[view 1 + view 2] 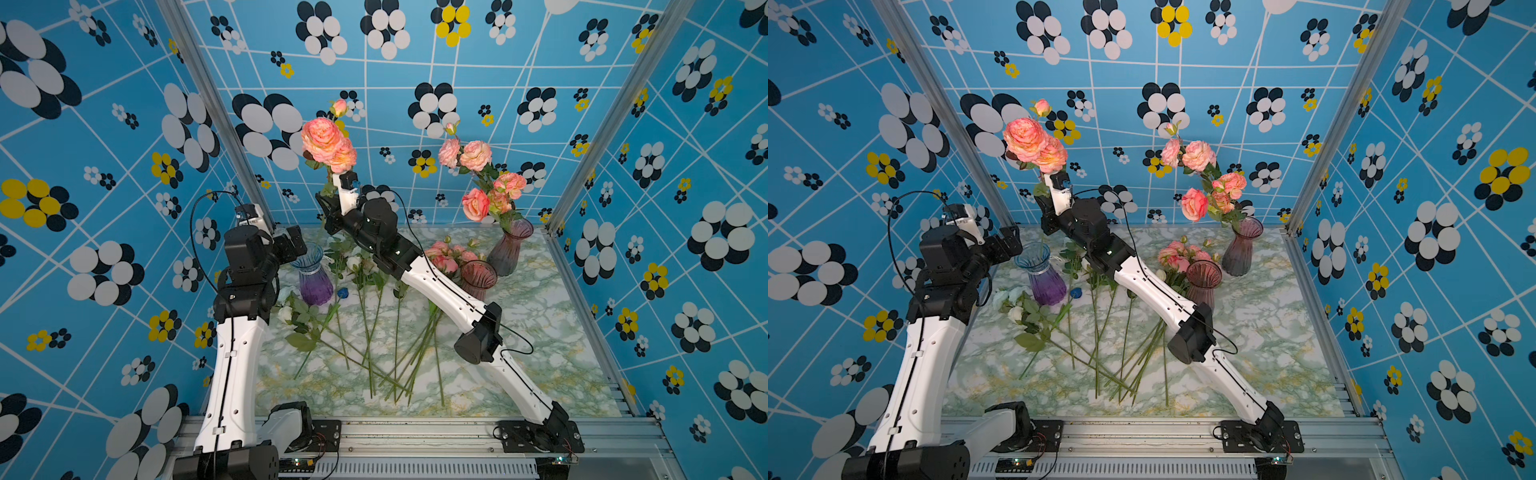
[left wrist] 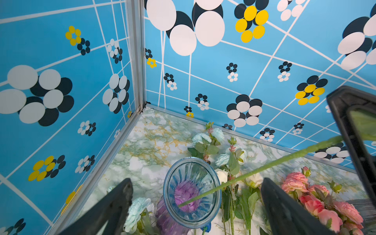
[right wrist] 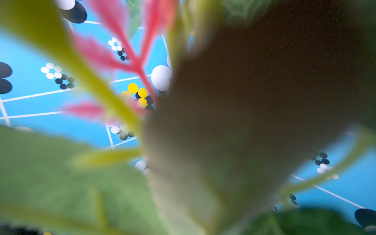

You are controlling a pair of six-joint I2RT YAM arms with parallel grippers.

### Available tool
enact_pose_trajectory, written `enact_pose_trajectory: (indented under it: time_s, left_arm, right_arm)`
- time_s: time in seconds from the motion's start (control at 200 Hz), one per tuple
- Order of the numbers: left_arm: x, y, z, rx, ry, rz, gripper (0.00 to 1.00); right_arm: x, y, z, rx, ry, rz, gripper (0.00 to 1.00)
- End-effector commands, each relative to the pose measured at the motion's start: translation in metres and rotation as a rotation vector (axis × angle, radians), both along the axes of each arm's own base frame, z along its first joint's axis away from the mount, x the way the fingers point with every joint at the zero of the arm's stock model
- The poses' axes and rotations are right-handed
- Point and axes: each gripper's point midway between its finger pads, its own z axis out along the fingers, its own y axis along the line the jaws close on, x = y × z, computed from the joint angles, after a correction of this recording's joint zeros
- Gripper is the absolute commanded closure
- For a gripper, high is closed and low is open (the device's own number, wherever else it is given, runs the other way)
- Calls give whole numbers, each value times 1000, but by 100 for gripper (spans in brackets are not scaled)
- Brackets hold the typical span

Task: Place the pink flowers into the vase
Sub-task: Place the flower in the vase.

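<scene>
While right gripper [image 1: 326,201] pinches the pink flowers [image 1: 328,145] aloft, stem tip seemingly inside blue vase [image 1: 316,286], lowering should run straight down; left gripper [image 2: 195,183] hangs wide open above.

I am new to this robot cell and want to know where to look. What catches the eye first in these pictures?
First, the pink flowers held high by the right gripper, at the back left of middle, their stem end at the mouth of the blue vase. Then the filled vase at the back right, with more pink blooms, and the loose stems lying across the table.
</scene>
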Motion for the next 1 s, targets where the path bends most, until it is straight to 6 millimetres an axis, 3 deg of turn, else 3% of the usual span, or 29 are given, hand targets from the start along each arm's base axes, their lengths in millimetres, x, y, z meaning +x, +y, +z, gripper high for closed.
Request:
enact_pose_trajectory:
  time_s: [0.0,0.205,0.6,0.994]
  left_arm:
    - [1,-1,-6,4,24,5,0]
    - [7,-4,-10,-5,37,-9,0]
    - [5,-10,-17,-10,63,-23,1]
    - [2,-22,-52,-92,182,-51,0]
  right_arm:
    - [-7,6,6,60,1,40,94]
    - [-7,12,-9,21,32,41,83]
    - [-6,21,-36,-24,99,67,76]
    - [-11,25,-61,-114,169,102,56]
